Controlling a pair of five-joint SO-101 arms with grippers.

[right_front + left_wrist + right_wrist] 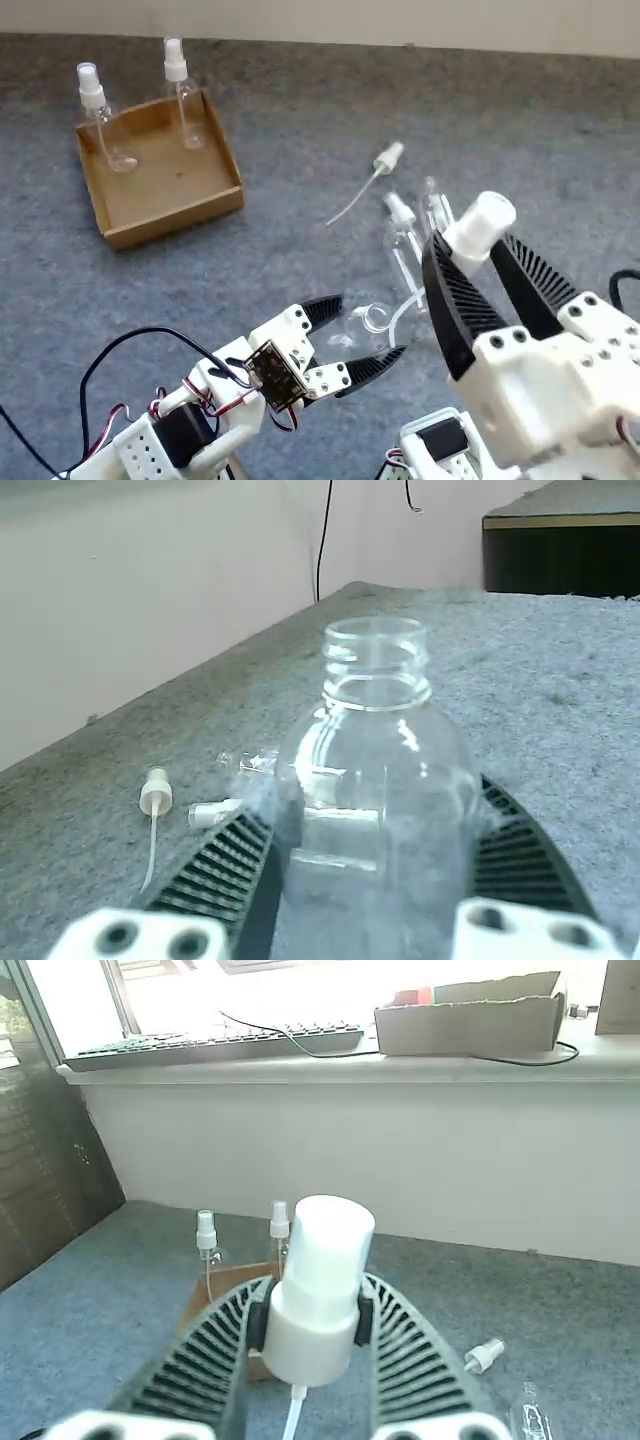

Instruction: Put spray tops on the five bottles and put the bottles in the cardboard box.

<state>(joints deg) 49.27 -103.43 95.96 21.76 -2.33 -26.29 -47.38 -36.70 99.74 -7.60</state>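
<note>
My left gripper (366, 330) is shut on a clear bottle (360, 316) with no top, low in the high view. In the left wrist view the bottle's open threaded neck (376, 660) rises between the black fingers (222, 860). My right gripper (467, 246) is shut on a white spray top (482, 222), held higher and just right of that bottle, its thin tube (404, 306) hanging toward the mouth. In the right wrist view the spray top (315, 1295) is clamped between the ribbed fingers (205, 1370). The cardboard box (175, 215) at the far left holds two capped bottles (95, 110) (180, 85).
One loose spray top (386, 160) with its tube lies on the grey carpet at the centre. Two more bottles (403, 235) (436, 205) lie side by side just beyond the grippers, one capped. Open carpet lies between the box and the arms.
</note>
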